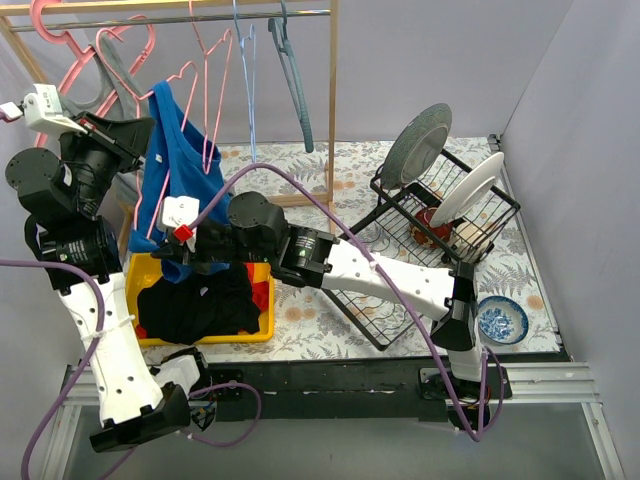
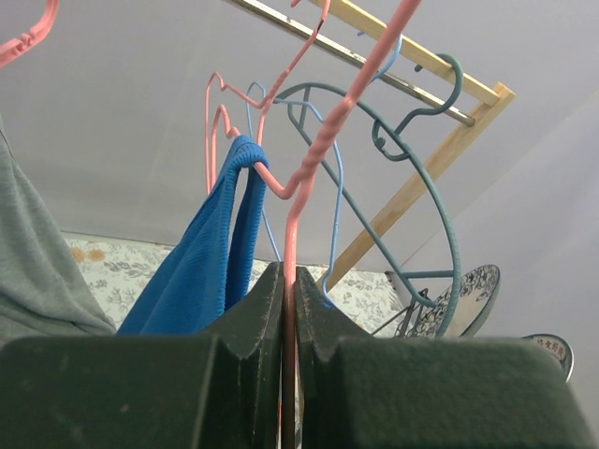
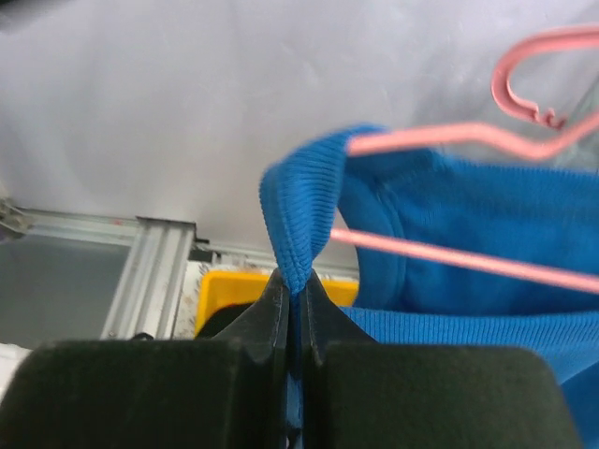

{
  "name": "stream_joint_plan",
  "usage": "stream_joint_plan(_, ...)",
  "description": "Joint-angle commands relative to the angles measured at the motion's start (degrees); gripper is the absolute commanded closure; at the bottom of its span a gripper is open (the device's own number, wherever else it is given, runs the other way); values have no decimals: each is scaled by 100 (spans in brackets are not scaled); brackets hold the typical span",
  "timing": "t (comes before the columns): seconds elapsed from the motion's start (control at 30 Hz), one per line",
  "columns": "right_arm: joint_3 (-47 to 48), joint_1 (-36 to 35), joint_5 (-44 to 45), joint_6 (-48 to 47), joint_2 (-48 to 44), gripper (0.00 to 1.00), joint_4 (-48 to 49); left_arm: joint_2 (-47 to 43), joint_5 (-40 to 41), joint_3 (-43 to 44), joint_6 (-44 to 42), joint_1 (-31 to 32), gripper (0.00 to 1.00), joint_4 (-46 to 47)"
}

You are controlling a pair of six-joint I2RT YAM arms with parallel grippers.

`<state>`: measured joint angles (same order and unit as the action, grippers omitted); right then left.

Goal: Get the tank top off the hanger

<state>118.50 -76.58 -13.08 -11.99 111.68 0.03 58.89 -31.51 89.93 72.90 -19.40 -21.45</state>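
Jaws of the right gripper are clamped on the blue ribbed strap, low down over the yellow bin. The strap folds straight up out of the pinch. The pink hanger wire runs through that loop, off to the right in the wrist view.

The top hangs between the two arms, with its second strap hooked over the hanger's shoulder. The left gripper sits higher and further back, jaws closed tight on the hanger wire.

Key relation: the strap wraps around the wire, not beside it. My read is the right arm has to pull the strap along the wire and off its end while the left arm holds. Snag risk is at the shoulder notch.
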Motion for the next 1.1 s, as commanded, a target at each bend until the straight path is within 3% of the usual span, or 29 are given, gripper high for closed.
stream_joint_plan(0.0,-501,-7,989,-207,-304,99,163,-27,171,560,-83,-11,100,-77)
stream_joint_plan(0.2,-775,274,799,143,-419,99,138,-62,321,851,-163,-11,100,-404)
stream_joint_plan(0.5,-758,538,719,504,-506,99,155,-967,434,210,-425,128,100,-447)
stream_joint_plan(0.63,-565,802,552,671,-681,47,225,-1266,777,226,-830,489,100,-684)
stream_joint_plan(0.73,-538,872,666,584,-822,32,374,-1389,1014,349,-988,779,100,-852)
stream_joint_plan(0.83,-407,890,772,566,-875,22,366,-1529,1155,350,-1050,1069,100,-957)
stream_joint_plan(1.07,-573,881,895,627,-1069,19,515,-1898,1454,42,-1173,1377,100,-1106)
